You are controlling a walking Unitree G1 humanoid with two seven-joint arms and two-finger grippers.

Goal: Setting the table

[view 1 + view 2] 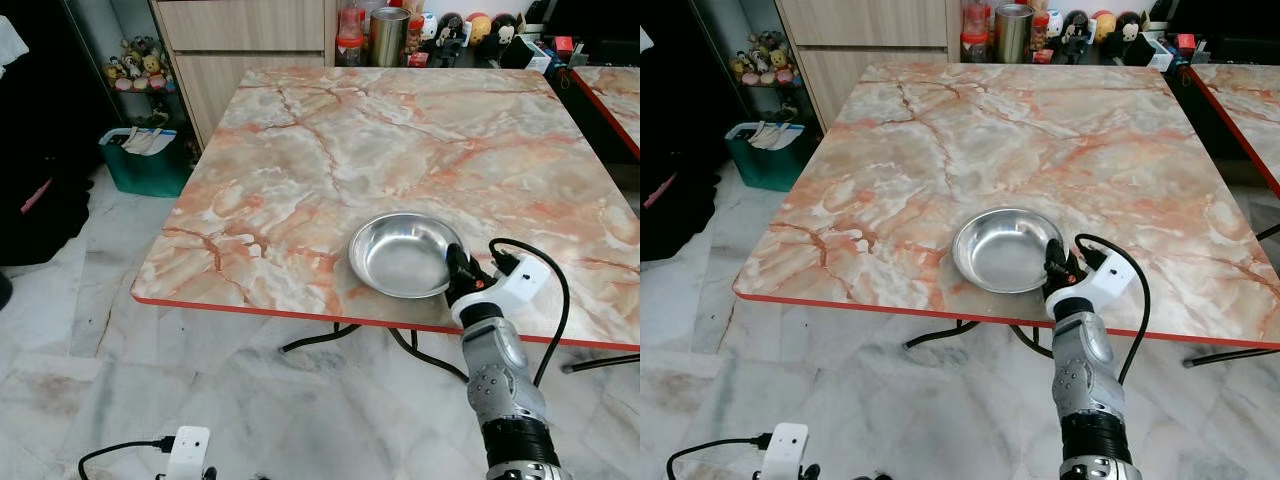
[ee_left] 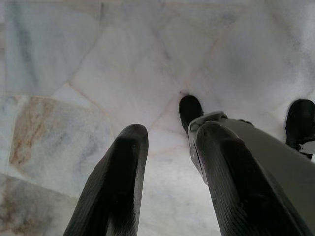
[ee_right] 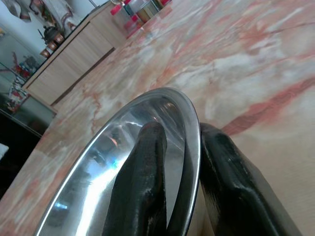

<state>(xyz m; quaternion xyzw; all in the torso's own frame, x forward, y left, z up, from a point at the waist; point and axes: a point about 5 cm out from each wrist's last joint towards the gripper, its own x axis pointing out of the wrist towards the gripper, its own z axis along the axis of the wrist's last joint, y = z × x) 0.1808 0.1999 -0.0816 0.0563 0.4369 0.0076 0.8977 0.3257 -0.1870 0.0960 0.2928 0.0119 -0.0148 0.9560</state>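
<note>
Right end effector (image 1: 457, 262): reaches over the near edge of the worktop (image 1: 400, 140), its two black fingers closed on the near-right rim of the steel bowl (image 1: 402, 254). In the right wrist view one finger (image 3: 140, 182) lies inside the bowl and the other outside, with the thin rim pinched between them. The fingertips are both plainly visible.

Steel bowl: shallow, shiny, empty, at the tip of the right end effector, near the worktop's front edge. Whether its base rests flat on the marble or is slightly lifted cannot be told.

Worktop: square, orange-veined marble pattern with a red edge. It extends away beyond the bowl, bare past the right end effector.

Left end effector (image 2: 170, 187): hangs low, well apart from the bowl, above the pale marble floor (image 2: 123, 64). Its two fingers stand parted with a plain gap between them and hold nothing. Its lower part runs out of frame.

Beyond the worktop's far edge, well ahead of the right end effector: a metal canister (image 1: 389, 35), a red-capped jar (image 1: 349, 45) and small figurines (image 1: 478, 28), too small to identify.

To the far left of the right end effector, on the floor: a green bin (image 1: 146, 160) with unclear contents.
</note>
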